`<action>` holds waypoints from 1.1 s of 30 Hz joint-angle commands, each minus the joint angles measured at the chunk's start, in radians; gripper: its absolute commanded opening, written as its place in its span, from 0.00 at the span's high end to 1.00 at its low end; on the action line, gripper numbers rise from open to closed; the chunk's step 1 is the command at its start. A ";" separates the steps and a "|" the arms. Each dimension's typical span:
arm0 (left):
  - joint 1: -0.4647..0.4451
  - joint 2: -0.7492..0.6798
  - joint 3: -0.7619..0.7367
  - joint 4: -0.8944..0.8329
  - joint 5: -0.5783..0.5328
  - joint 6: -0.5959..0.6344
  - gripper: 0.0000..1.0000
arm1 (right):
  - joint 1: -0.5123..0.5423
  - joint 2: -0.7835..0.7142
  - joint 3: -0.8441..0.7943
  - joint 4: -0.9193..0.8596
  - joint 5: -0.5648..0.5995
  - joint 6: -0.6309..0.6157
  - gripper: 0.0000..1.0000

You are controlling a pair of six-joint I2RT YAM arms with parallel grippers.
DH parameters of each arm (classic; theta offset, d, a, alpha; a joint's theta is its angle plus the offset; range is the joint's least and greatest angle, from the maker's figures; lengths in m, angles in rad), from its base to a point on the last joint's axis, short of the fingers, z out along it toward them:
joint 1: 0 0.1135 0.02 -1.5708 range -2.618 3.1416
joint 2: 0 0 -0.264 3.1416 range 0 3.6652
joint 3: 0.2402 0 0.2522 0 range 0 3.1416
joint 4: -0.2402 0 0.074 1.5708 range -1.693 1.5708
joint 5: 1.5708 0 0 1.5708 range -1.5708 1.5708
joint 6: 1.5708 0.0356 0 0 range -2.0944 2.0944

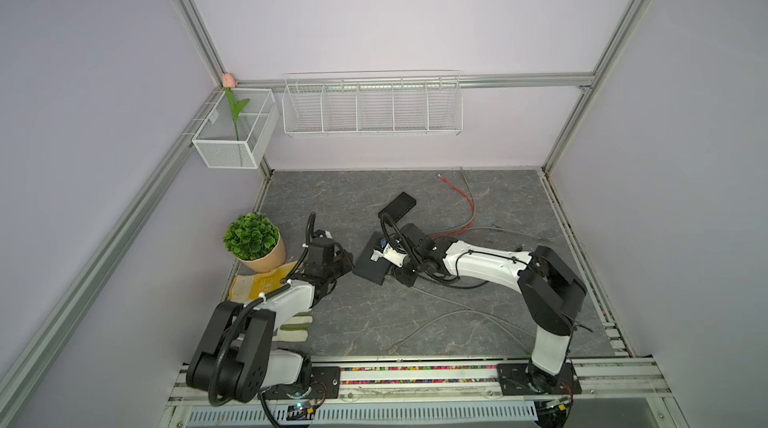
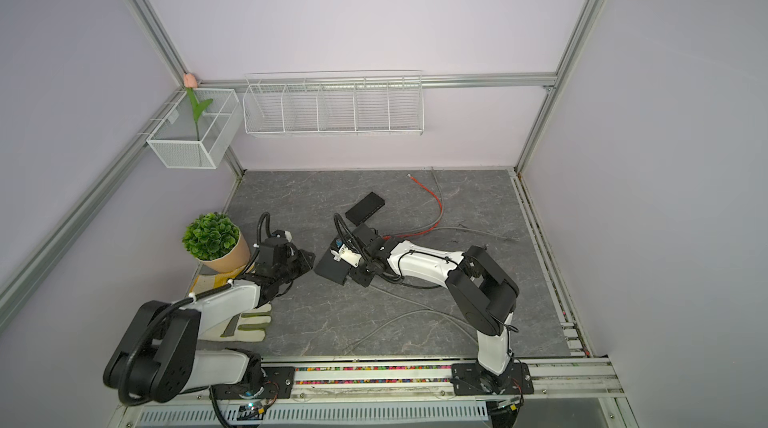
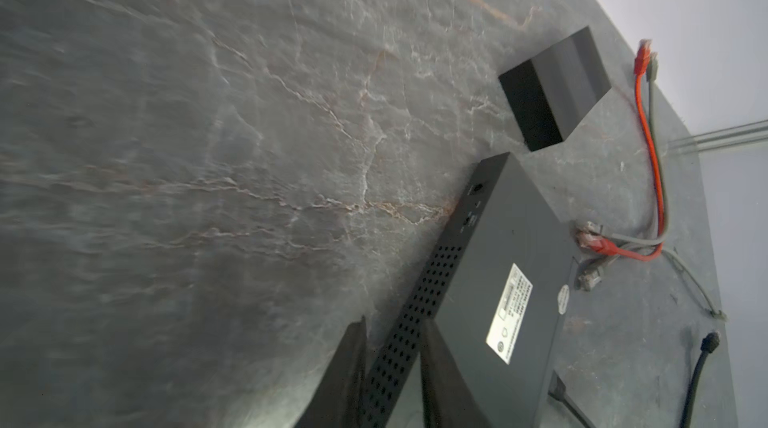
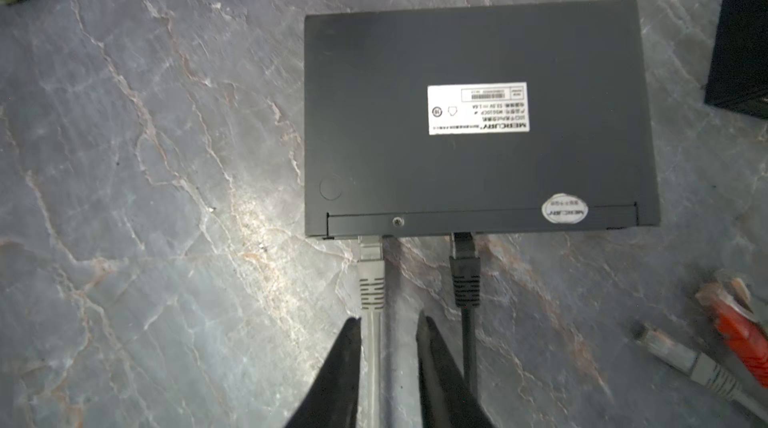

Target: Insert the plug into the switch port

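The black switch (image 4: 478,114) lies on the stone table with its white label up, seen in both top views (image 1: 374,266) (image 2: 332,270). A grey plug (image 4: 371,276) sits in a port on the switch's near edge, and a black plug (image 4: 465,276) sits in another port beside it. My right gripper (image 4: 387,318) stands open around the grey cable just behind its plug; the cable lies against one finger with a gap to the other. My left gripper (image 3: 395,322) is open near the switch's (image 3: 498,280) perforated side edge.
A smaller black box (image 1: 398,206) lies behind the switch. A red cable (image 1: 465,201) and loose grey cables trail to the right, with loose plugs (image 4: 735,322) near the switch. A potted plant (image 1: 253,243), yellow cloth (image 1: 253,284) and glove (image 1: 291,322) sit left.
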 commanded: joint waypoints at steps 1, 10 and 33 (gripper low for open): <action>0.004 0.056 0.008 0.067 0.087 0.019 0.75 | 0.005 -0.030 -0.029 -0.015 0.000 -0.006 0.74; 0.004 0.073 -0.027 0.118 0.119 0.019 0.75 | 0.014 0.025 -0.047 -0.013 0.022 -0.002 0.75; -0.119 0.043 -0.075 0.125 0.070 0.013 0.75 | 0.045 0.111 0.020 -0.027 0.029 0.007 0.93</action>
